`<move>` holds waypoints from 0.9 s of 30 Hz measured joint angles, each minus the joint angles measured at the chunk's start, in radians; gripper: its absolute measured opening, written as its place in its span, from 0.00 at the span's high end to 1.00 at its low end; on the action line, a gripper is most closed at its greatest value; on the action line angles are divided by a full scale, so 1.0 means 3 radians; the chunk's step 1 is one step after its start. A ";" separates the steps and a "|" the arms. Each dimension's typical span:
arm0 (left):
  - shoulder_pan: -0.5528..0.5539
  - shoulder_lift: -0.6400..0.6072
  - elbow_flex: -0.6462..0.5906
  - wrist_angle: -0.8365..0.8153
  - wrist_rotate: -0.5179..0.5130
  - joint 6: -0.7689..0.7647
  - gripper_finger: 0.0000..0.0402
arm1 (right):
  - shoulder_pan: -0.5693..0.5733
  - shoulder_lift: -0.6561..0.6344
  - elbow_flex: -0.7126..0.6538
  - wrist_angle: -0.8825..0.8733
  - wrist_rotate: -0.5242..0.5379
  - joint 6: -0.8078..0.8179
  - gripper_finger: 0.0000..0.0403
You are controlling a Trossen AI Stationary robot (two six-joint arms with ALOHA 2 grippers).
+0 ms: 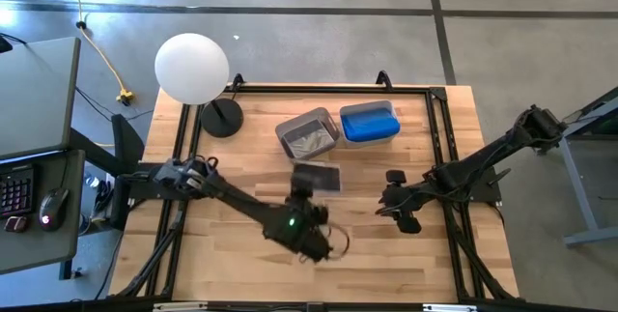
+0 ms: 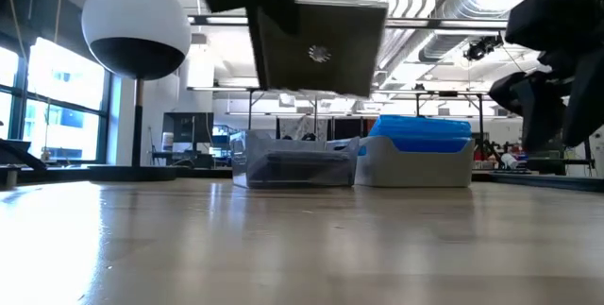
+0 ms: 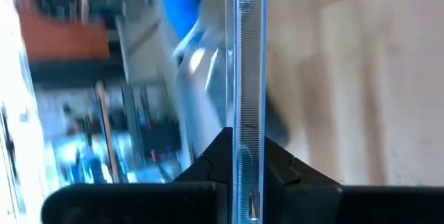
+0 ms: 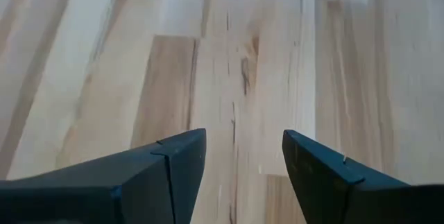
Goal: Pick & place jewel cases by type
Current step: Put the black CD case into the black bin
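From above: left gripper out over the middle of the pale wooden plank table, fingers clamped on a thin, square, dark jewel case with a shiny clear front. Held clear of the table, just short of a small clear rectangular plastic tub with dark contents. Beside that, touching or nearly so, a small pale grey rectangular plastic tub filled with blue jewel cases. Right gripper low over the table's right half, well apart from both tubs, nothing between its fingers. Far-left corner: table lamp with a white globe shade.

From table height, not readable from above: dark jewel case hanging high over the boards, broad face to the camera, slightly tilted, gripped at its upper left corner. Behind and below, clear tub with dark cases lying inside, and blue jewel cases stacked flat above the rim of the grey tub.

From the left wrist only: dark jewel case seen edge-on, a narrow clear strip pinched on both faces by the two dark fingers.

From the right wrist only: right gripper with fingers partly open over bare table.
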 joint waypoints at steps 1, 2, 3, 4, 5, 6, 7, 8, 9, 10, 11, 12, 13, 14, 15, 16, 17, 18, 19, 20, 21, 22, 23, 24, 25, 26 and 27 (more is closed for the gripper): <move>0.0050 0.0000 0.0069 -0.0182 0.0003 -0.0192 0.94 | 0.0000 0.0001 0.0000 -0.0029 0.0005 0.0013 0.53; 0.0112 0.0000 0.0116 -0.0240 0.0003 -0.0315 0.94 | 0.0000 0.0001 0.0000 -0.0044 0.0003 0.0017 0.53; 0.0182 -0.0007 0.0136 -0.0202 0.0006 -0.0361 0.94 | 0.0000 0.0001 0.0000 -0.0047 0.0005 0.0017 0.53; 0.0258 -0.0019 0.0150 -0.0157 0.0040 -0.0372 0.94 | 0.0000 0.0001 0.0000 -0.0042 0.0011 0.0016 0.53; 0.0343 -0.0024 0.0168 -0.0129 0.0129 -0.0376 0.94 | 0.0000 0.0001 0.0000 -0.0032 0.0028 0.0017 0.53; 0.0432 -0.0032 0.0181 -0.0079 0.0224 -0.0376 0.94 | 0.0000 0.0001 0.0000 -0.0021 0.0053 0.0028 0.53; 0.0532 -0.0042 0.0182 -0.0015 0.0334 -0.0381 0.94 | 0.0000 0.0001 0.0000 -0.0010 0.0067 0.0070 0.53; 0.0648 -0.0050 0.0175 0.0034 0.0471 -0.0402 0.94 | 0.0000 0.0001 0.0000 -0.0004 0.0080 0.0116 0.53; 0.0764 -0.0051 0.0159 0.0057 0.0623 -0.0450 0.94 | 0.0000 0.0001 0.0000 -0.0003 0.0084 0.0168 0.53; 0.0880 -0.0047 0.0150 0.0047 0.0756 -0.0515 0.94 | 0.0000 0.0001 0.0000 0.0002 0.0085 0.0207 0.53; 0.1003 -0.0042 0.0145 0.0042 0.0851 -0.0573 0.94 | 0.0000 0.0003 0.0000 0.0004 0.0084 0.0235 0.53; 0.1110 -0.0042 0.0144 0.0053 0.0920 -0.0624 0.94 | 0.0000 0.0003 0.0000 0.0002 0.0083 0.0254 0.53; 0.1219 -0.0042 0.0146 0.0070 0.0979 -0.0667 0.94 | 0.0001 0.0003 0.0000 0.0003 0.0083 0.0258 0.53; 0.1313 -0.0043 0.0149 0.0084 0.1053 -0.0711 0.94 | 0.0001 0.0003 0.0000 0.0004 0.0083 0.0251 0.53; 0.1405 -0.0043 0.0149 0.0109 0.1163 -0.0754 0.94 | 0.0001 0.0003 0.0000 0.0003 0.0086 0.0227 0.53; 0.1488 -0.0043 0.0148 0.0150 0.1282 -0.0801 0.94 | 0.0001 0.0003 0.0000 0.0004 0.0094 0.0194 0.53; 0.1563 -0.0043 0.0148 0.0192 0.1425 -0.0823 0.94 | 0.0001 0.0003 0.0000 0.0004 0.0101 0.0166 0.53; 0.1624 -0.0043 0.0148 0.0212 0.1572 -0.0819 0.94 | 0.0001 0.0003 0.0000 0.0002 0.0102 0.0149 0.53; 0.1682 -0.0043 0.0149 0.0220 0.1713 -0.0779 0.94 | 0.0001 0.0003 0.0000 0.0002 0.0105 0.0138 0.53; 0.1732 -0.0043 0.0149 0.0226 0.1801 -0.0716 0.94 | 0.0001 0.0003 0.0000 0.0004 0.0106 0.0129 0.53; 0.1769 -0.0043 0.0150 0.0233 0.1851 -0.0653 0.94 | 0.0001 0.0003 0.0000 0.0004 0.0106 0.0129 0.53; 0.1795 -0.0045 0.0151 0.0234 0.1868 -0.0601 0.94 | 0.0001 0.0003 0.0000 0.0002 0.0109 0.0129 0.53; 0.1809 -0.0039 0.0150 0.0246 0.1872 -0.0561 0.94 | 0.0001 0.0003 0.0000 0.0002 0.0123 0.0129 0.53; 0.1817 -0.0022 0.0140 0.0276 0.1862 -0.0529 0.94 | 0.0001 0.0004 0.0000 0.0002 0.0156 0.0117 0.53; 0.1829 -0.0011 0.0134 0.0284 0.1834 -0.0513 0.93 | 0.0001 0.0004 0.0001 0.0002 0.0187 0.0082 0.53; 0.1837 -0.0005 0.0128 0.0285 0.1805 -0.0513 0.92 | 0.0001 0.0004 0.0001 0.0000 0.0211 0.0039 0.53; 0.1837 -0.0004 0.0126 0.0295 0.1789 -0.0513 0.91 | 0.0001 0.0004 0.0001 -0.0005 0.0224 -0.0012 0.53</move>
